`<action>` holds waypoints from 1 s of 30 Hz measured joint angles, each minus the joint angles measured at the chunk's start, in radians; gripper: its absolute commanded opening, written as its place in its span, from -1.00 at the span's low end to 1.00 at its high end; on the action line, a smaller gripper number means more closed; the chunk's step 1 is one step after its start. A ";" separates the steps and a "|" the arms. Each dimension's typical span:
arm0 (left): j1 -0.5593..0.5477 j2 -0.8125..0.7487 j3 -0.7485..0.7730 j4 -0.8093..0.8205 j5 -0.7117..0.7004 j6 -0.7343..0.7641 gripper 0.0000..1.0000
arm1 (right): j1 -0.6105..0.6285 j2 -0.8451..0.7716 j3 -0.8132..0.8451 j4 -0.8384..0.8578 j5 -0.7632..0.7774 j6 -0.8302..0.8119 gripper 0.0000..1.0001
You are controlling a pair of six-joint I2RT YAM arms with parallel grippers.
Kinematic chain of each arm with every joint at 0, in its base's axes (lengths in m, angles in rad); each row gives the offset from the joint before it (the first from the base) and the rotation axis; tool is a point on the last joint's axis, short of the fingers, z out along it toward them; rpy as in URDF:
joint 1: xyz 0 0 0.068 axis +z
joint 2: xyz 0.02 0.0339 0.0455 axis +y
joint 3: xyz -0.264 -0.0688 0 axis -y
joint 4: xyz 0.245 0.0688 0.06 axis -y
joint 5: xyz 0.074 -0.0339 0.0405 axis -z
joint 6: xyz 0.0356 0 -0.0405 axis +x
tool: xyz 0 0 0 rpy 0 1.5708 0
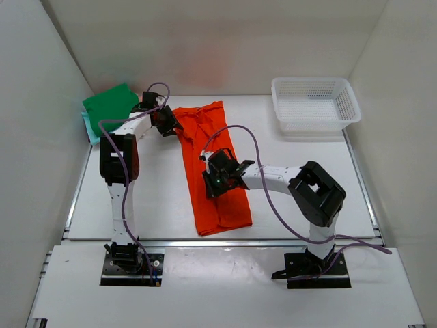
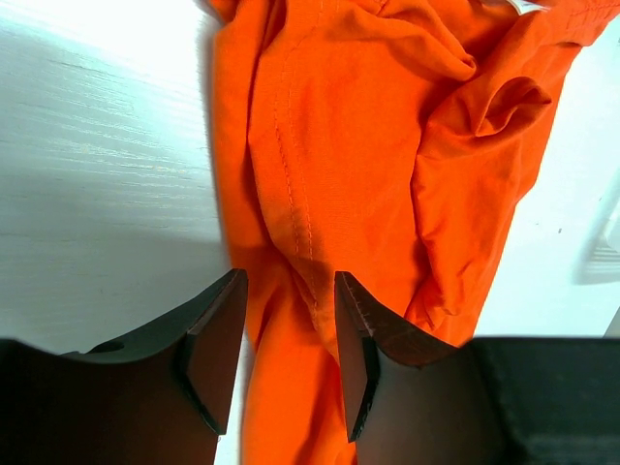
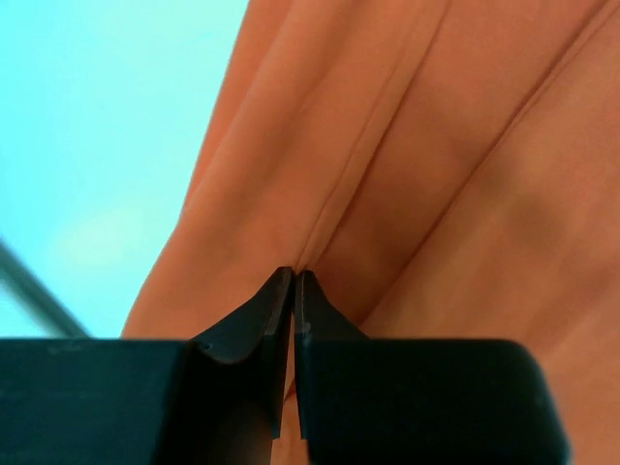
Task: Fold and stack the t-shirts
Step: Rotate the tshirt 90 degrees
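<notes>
**Top view.** The orange t-shirt (image 1: pixel 225 208), folded into a long strip, lies on the worktop (image 1: pixel 157 198) to the left of the white basket (image 1: pixel 317 124), well apart from it. A folded green t-shirt (image 1: pixel 109 104) lies farther left of the basket, with a light teal one (image 1: pixel 87 128) showing at its edge. The left gripper (image 1: pixel 171 127) stands at the end of the strip level with the basket. The right gripper (image 1: pixel 213 179) rests on the middle of the strip.

**Left wrist view.** The jaws are spread, astride a raised ridge of orange cloth.

**Right wrist view.** The jaws are pressed together, their tips at a crease in the orange cloth. Whether any cloth is caught between them cannot be told.
</notes>
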 measured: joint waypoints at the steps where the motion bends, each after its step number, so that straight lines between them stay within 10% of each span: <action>1: 0.000 0.000 0.000 0.000 0.001 0.000 0.04 | -0.003 -0.015 -0.013 0.011 -0.008 0.008 -0.97; 22: -0.002 0.000 0.023 -0.036 0.014 0.001 0.06 | -0.071 -0.109 -0.129 0.005 0.011 0.156 -0.99; 26: -0.005 -0.004 0.034 -0.055 0.021 0.017 0.07 | -0.082 -0.115 -0.127 -0.013 0.044 0.148 -0.51; 30: -0.023 -0.095 -0.099 -0.058 0.027 0.042 0.09 | -0.112 -0.173 -0.137 -0.025 0.048 0.133 -0.45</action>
